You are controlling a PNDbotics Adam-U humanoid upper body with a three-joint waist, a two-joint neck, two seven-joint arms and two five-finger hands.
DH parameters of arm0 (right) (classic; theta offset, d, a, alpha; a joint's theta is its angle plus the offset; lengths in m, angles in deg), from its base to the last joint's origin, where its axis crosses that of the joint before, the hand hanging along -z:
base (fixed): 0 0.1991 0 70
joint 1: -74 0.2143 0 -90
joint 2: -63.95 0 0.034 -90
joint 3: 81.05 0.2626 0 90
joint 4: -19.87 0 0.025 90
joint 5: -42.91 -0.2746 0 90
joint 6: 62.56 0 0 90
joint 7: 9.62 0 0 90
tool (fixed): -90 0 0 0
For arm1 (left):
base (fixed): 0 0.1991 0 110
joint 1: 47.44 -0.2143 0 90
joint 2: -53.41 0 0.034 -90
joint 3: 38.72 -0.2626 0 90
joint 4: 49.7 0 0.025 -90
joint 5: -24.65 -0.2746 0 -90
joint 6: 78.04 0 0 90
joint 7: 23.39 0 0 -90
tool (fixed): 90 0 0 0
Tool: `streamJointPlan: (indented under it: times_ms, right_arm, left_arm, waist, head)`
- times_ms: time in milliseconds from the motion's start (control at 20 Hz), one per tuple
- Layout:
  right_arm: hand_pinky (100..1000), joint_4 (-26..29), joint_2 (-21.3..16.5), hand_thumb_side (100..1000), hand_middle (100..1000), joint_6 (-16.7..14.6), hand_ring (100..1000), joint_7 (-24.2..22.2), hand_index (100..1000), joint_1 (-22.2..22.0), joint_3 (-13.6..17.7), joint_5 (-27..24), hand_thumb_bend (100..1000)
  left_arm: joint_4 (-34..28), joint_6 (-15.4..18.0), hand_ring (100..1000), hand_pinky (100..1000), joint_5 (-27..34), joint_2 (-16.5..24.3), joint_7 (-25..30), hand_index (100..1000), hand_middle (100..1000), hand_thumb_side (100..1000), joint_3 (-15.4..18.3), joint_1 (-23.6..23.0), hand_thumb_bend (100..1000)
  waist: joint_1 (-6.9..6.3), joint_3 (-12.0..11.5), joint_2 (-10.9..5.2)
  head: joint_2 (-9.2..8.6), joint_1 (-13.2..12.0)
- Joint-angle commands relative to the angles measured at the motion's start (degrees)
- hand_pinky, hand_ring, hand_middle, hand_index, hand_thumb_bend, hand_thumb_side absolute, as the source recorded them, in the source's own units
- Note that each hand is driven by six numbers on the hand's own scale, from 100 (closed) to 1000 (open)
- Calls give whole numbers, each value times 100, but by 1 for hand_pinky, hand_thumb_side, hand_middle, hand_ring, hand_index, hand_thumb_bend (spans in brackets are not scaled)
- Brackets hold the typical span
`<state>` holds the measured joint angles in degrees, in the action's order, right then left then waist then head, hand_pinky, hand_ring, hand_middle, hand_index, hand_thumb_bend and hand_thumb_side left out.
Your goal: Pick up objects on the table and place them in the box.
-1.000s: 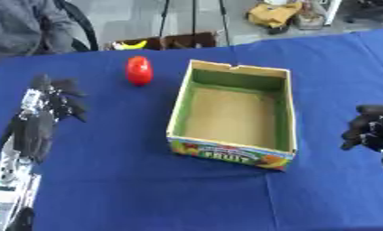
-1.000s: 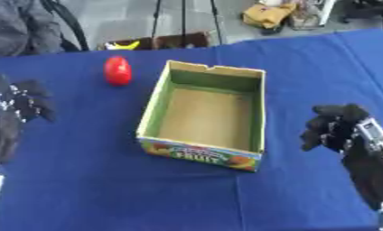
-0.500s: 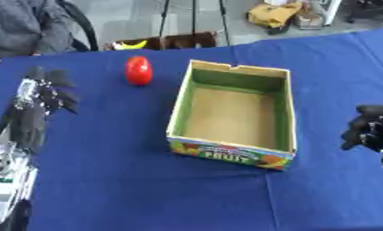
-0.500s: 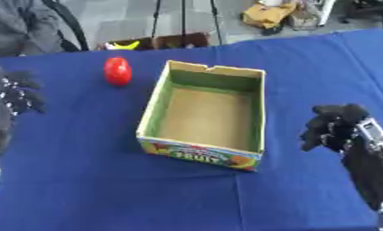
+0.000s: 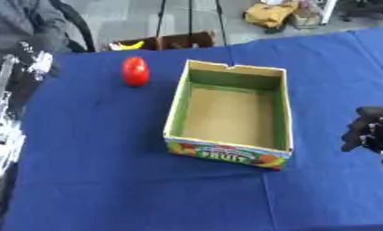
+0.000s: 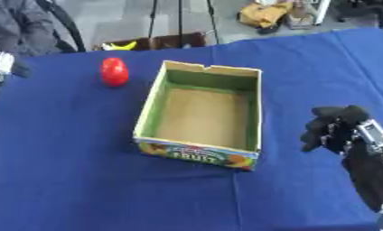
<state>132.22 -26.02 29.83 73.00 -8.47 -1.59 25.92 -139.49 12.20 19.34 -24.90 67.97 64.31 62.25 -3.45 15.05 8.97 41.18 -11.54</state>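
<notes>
Right hand [image 6: 334, 128] hangs to the right of the box [image 5: 283, 113], apart from it, its dark fingers curled downward and holding nothing; its arm runs off toward the lower right corner. Left hand [image 5: 33, 56] shows at the far left edge, well to the left of the box and about level with its far end, over the edge of the blue table [image 5: 92, 149]; whether its fingers are curled or straight cannot be told, and nothing shows in it. One red object [image 5: 134, 71], smooth, rounded and a little taller than wide, stands on the cloth to the left of the box's far left corner, near but not touching it, between the box and the left hand. One box is there: an open cardboard tray with green inner walls, a tan floor and a front panel printed with fruit pictures and the word FRUIT. Its far wall has a small notch cut in the rim. Nothing lies inside it. The box sits askew on the table, its long sides running away from the robot.
</notes>
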Motion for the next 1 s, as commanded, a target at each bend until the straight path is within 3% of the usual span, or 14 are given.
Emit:
streamJointPlan:
  times_ms: [50,200,350,550,1000]
  right_arm:
    - [512,119,-92,891,564,-4,569,-49,749,77,-23,7,100]
    - [512,127,-103,899,563,3,569,-83,750,110,-58,16,100]
    - [512,125,-111,910,563,16,569,-122,750,147,-100,25,100]
    - [512,121,-127,923,563,35,568,-191,750,210,-170,22,100]
    - [512,113,-164,943,563,52,568,-300,750,334,-269,30,100]
  left_arm:
    - [396,-6,592,584,-303,663,197,813,683,566,-177,393,511]
    - [831,52,594,560,-570,921,425,816,689,575,-400,784,612]
    - [1269,141,601,565,-840,1106,624,818,701,589,-616,1110,797]
    - [1857,353,616,585,-1202,1309,669,820,711,597,-906,1490,891]
    - [3176,640,615,574,-2013,1254,268,815,713,620,-1302,1897,822]
  waist:
    - [-9,61,-33]
    - [-42,173,-1]
    - [-82,281,17]
    - [-155,456,30]
    - [-300,789,82]
  head:
    - [-60,-71]
    - [-84,-133]
    - [-93,-204]
    - [-112,-319]
    - [-152,-518]
